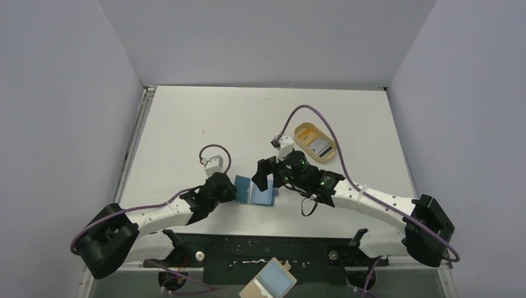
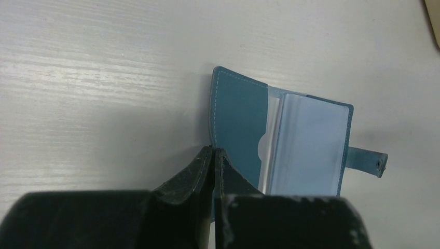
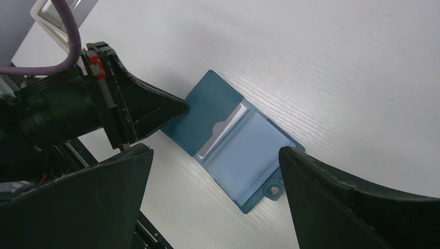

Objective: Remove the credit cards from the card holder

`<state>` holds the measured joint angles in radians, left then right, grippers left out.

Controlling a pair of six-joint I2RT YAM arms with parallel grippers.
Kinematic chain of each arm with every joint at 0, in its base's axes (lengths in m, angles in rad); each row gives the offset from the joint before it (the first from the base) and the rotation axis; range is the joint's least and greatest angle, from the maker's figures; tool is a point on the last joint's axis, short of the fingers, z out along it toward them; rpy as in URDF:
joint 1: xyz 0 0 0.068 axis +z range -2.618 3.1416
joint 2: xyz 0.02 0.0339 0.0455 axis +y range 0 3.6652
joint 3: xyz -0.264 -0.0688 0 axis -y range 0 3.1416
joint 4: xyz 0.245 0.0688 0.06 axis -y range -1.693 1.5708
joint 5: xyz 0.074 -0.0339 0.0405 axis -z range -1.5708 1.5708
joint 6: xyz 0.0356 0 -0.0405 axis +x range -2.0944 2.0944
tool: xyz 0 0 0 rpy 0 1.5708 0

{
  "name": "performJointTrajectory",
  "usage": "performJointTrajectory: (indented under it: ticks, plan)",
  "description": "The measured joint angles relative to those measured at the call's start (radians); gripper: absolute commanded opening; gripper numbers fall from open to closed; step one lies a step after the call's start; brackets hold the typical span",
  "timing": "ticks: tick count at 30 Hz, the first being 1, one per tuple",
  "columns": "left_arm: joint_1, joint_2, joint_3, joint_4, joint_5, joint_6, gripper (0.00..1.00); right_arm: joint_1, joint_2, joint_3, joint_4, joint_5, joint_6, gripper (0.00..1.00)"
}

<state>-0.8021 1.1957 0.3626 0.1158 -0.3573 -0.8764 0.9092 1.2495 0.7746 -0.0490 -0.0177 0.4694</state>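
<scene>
The teal card holder lies open on the table, its light-blue pockets facing up and its snap tab to the right. It also shows in the left wrist view and the right wrist view. My left gripper is shut on the edge of its left cover. My right gripper hangs open and empty just above it. Credit cards, pale with dark markings, lie in the tan oval tray. A pale strip shows at a pocket mouth; I cannot tell whether it is a card.
The tan oval tray stands to the back right of the right gripper. A tan board with a light-blue rectangle lies below the table's near edge, between the arm bases. Purple cables loop over both arms.
</scene>
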Motion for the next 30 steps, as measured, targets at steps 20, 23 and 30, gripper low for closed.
performJointTrajectory:
  ticks: [20, 23, 30]
  plan:
    - [0.006, 0.084, -0.057, 0.175, 0.024, -0.057, 0.0, -0.085, 0.314, -0.02, 0.4, -0.298, 0.206, 0.99]
    - [0.009, 0.094, -0.057, 0.192, 0.026, -0.06, 0.0, -0.086, 0.372, -0.037, 0.492, -0.338, 0.249, 0.99]
    - [0.017, 0.098, -0.064, 0.211, 0.036, -0.064, 0.0, -0.101, 0.504, -0.13, 0.716, -0.388, 0.342, 0.99]
